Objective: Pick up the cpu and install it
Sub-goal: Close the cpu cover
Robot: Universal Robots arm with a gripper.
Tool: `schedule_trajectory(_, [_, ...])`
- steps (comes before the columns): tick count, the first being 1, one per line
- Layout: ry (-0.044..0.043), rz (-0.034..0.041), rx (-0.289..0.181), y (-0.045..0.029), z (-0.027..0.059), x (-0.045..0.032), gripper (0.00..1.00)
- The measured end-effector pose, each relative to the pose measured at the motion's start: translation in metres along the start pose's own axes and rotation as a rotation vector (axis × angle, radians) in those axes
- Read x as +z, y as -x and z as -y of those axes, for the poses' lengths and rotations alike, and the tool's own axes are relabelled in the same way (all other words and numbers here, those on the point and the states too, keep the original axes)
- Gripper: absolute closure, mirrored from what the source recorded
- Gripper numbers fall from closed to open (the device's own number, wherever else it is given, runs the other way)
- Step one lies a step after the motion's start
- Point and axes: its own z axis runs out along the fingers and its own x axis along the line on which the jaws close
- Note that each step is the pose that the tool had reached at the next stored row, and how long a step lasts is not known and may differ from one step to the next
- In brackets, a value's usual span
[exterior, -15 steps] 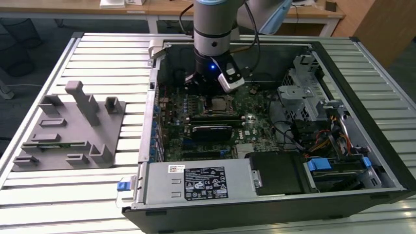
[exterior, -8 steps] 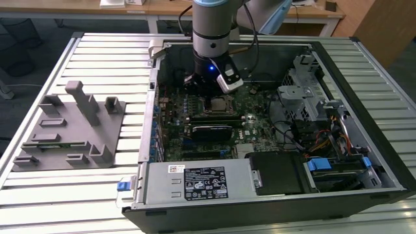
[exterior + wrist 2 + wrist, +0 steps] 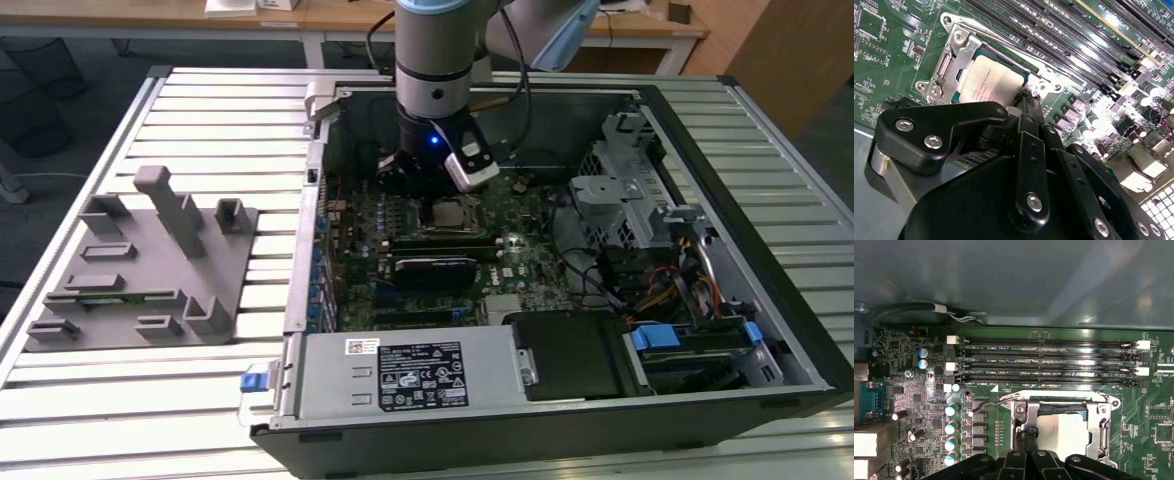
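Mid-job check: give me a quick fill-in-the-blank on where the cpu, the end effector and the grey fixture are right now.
1. The small square silvery-topped cpu lies in the metal ____ frame on the green motherboard.
2. The black end effector hangs at the cpu's edge, inside the open black computer ____.
3. In the exterior view, the grey plastic fixture stands on the slatted metal table to the ____ of the computer.
Missing words: socket; case; left.

Lab, slatted bench point(image 3: 200, 100), open PC case point(image 3: 561, 438)
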Motion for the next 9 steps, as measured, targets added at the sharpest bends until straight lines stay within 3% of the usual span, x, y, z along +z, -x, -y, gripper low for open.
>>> schedule_trajectory(9, [0.0000,-0.0010,0.000,0.0043,-0.0006,0.0003,0.89])
